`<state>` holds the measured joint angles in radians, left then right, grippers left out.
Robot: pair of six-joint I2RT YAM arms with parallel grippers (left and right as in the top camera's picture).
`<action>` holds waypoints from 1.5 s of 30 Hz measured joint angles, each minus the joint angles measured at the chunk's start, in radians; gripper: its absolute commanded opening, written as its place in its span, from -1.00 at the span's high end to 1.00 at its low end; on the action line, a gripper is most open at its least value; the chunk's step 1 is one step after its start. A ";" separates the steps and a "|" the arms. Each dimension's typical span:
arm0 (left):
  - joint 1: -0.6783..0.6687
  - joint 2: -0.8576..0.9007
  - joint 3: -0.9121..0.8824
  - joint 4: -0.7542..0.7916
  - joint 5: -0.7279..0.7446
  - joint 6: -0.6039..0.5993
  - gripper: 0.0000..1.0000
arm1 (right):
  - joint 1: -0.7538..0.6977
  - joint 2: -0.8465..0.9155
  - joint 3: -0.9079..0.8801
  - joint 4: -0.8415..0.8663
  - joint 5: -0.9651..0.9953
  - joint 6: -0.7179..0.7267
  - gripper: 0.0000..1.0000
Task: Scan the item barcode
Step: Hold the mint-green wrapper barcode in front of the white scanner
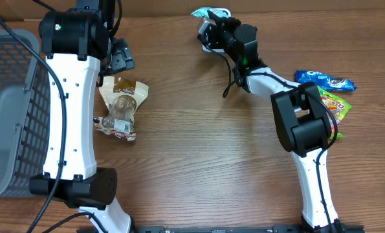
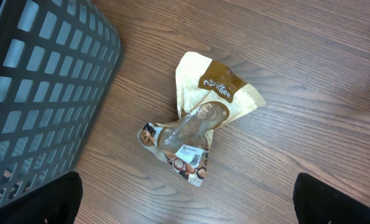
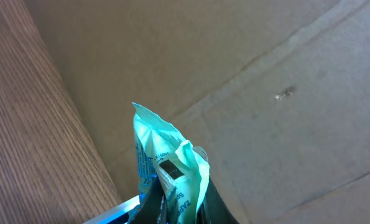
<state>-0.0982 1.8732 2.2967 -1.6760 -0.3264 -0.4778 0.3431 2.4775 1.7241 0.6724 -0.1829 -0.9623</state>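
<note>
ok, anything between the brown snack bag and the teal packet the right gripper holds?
Nothing. Overhead shows only bare wooden table between the brown snack bag and the teal packet pinched in the right gripper.

The desk is brown wood grain, the basket a grey lattice, the bag cream with a brown band, the packet mint green, plus a blue wrapper and a green-and-yellow wrapper.
</note>
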 measured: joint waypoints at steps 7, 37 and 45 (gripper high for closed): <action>0.000 0.000 0.000 0.000 0.000 0.000 -0.99 | 0.000 0.000 0.000 -0.001 -0.001 -0.003 0.92; 0.000 0.000 0.000 0.000 0.000 0.000 -0.99 | 0.003 0.003 -0.008 0.155 -0.050 -0.185 0.92; 0.000 0.000 0.000 0.000 0.000 0.000 -0.99 | -0.007 0.003 -0.008 0.126 -0.050 -0.190 0.92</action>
<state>-0.0982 1.8732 2.2967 -1.6760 -0.3264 -0.4778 0.3359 2.4809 1.7161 0.7979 -0.2329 -1.1522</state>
